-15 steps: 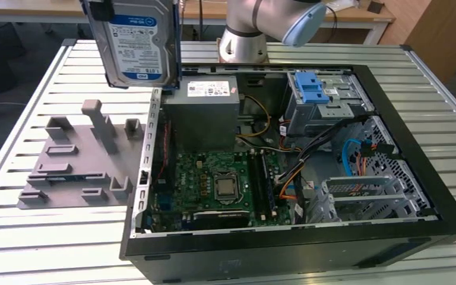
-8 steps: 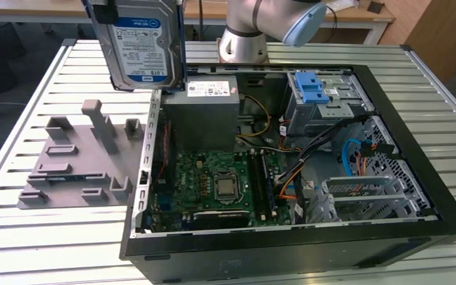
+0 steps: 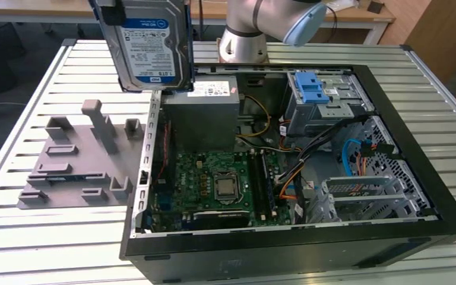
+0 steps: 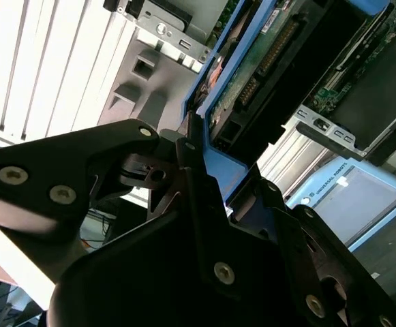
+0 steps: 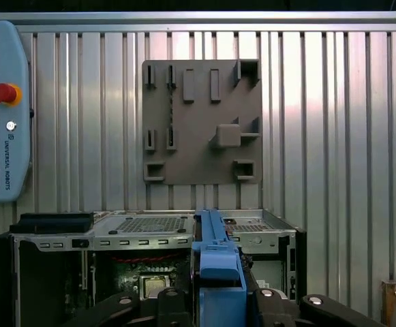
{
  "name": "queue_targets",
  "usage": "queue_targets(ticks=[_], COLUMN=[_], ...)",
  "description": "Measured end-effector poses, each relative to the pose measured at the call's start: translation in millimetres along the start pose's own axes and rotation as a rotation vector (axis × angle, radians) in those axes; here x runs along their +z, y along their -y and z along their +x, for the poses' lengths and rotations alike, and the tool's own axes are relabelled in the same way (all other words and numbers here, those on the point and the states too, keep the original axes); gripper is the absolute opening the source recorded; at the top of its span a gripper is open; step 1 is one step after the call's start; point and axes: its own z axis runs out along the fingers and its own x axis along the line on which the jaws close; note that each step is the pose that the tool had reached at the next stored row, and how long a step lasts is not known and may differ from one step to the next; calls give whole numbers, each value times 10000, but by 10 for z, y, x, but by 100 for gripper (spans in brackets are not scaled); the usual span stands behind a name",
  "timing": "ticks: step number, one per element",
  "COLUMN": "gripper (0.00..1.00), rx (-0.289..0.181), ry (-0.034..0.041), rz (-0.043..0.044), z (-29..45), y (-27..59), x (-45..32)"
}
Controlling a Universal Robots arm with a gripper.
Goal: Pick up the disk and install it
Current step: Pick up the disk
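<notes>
Exterior view: disk [image 3: 152,50] aloft nr PSU [image 3: 202,122], grey fixture [image 3: 69,175].

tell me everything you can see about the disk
The disk is a flat silver-metal rectangle with a blue-and-white label on its face and blue plastic rails along its sides. In the second wrist view its underside shows a green circuit board. It hangs upright in the air, near the wall of the open case on the exterior view's left. Nothing seems to touch it but the gripper, which is shut on its blue rail.
</notes>
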Motion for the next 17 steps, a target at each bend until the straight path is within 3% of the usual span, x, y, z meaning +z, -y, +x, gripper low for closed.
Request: queue_targets(ticks=[17], gripper=[36], rx=[-1], ry=[1], rz=[16], z=[11], y=[430], x=[7])
